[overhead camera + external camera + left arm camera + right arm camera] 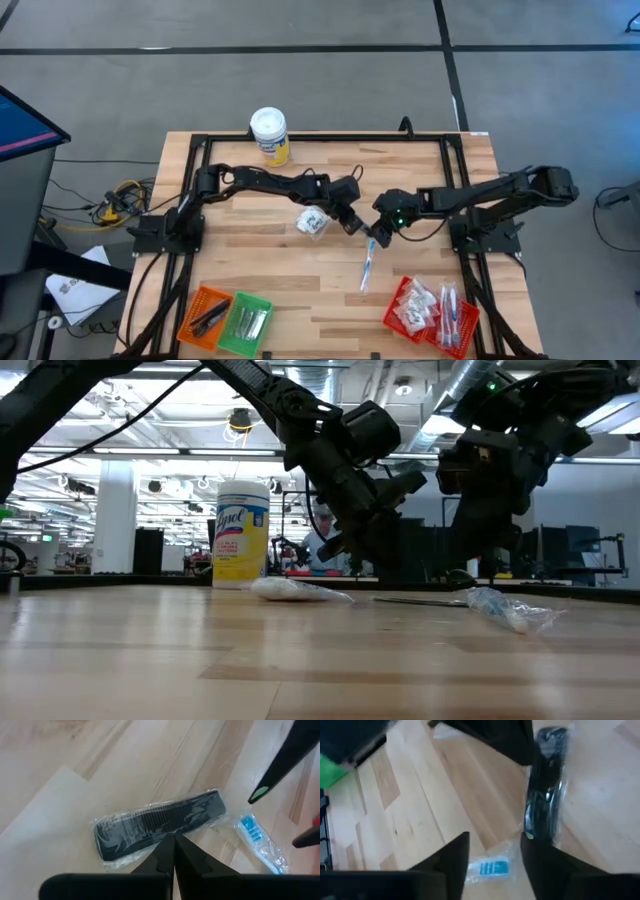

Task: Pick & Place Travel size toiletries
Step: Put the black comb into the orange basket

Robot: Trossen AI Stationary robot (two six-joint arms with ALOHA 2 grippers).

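Wrapped black comb [159, 826] lying on the table, left fingers [172, 851] closed, right fingers [451, 854] parted.

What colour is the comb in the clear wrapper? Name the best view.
Black comb, clearest in the left wrist view.

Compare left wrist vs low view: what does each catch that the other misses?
Left wrist only: the teeth of a black comb in clear wrap, lying flat on the wood just past the shut left gripper.
Low only: the yellow canister standing at the back, and a white wrapped packet on the table in front of it.
Both: the wrapped toothbrush with its blue-and-white end, lying on the table.
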